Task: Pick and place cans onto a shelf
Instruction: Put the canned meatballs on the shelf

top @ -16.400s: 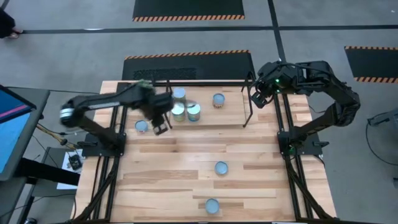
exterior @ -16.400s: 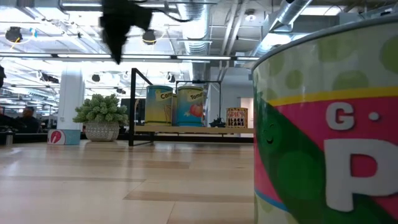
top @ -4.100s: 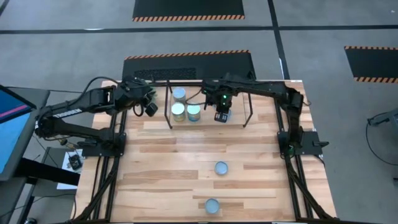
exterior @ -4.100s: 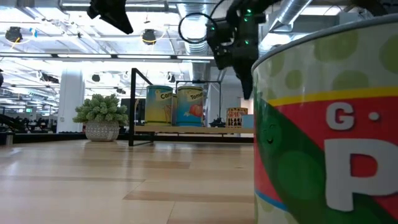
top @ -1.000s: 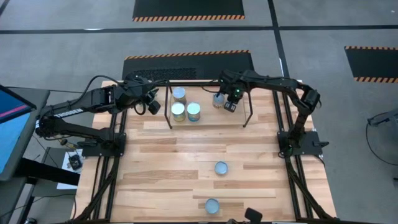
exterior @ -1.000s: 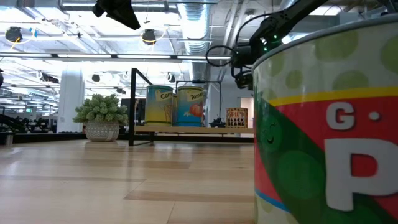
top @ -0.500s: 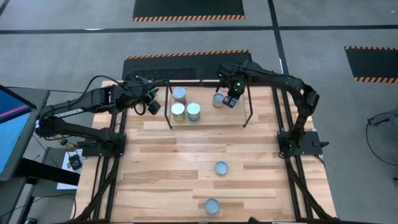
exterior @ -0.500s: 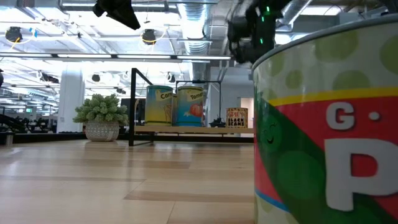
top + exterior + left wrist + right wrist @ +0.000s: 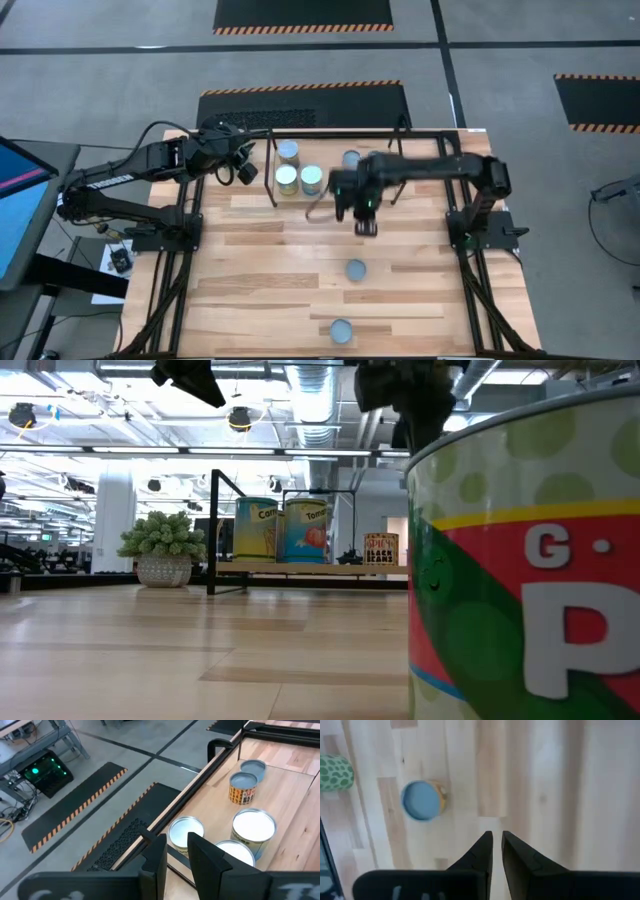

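The shelf (image 9: 335,195), black rails around a light wood board, stands at the table's far side. On it stand three larger cans (image 9: 288,150) (image 9: 287,178) (image 9: 312,178) and a small orange-labelled can (image 9: 350,158) (image 9: 243,790). A blue-topped can (image 9: 356,269) (image 9: 422,801) stands on the table. A green-spotted can (image 9: 341,331) (image 9: 335,772) stands near the front edge. My right gripper (image 9: 362,215) (image 9: 497,847) hangs slightly open and empty over the table just in front of the shelf. My left gripper (image 9: 245,170) (image 9: 177,855) waits slightly open and empty at the shelf's left end.
A spiky green potted plant (image 9: 165,545) stands by the shelf's left end. The green-spotted can fills the right of the low view (image 9: 520,580). Black frame rails (image 9: 465,230) edge the table. Bare wood (image 9: 260,270) lies between the shelf and the front cans.
My right gripper has left the small can on the shelf and swung toward the table's near edge and a little left, out over the bare wood in front of the shelf. The small can stays standing on the shelf.
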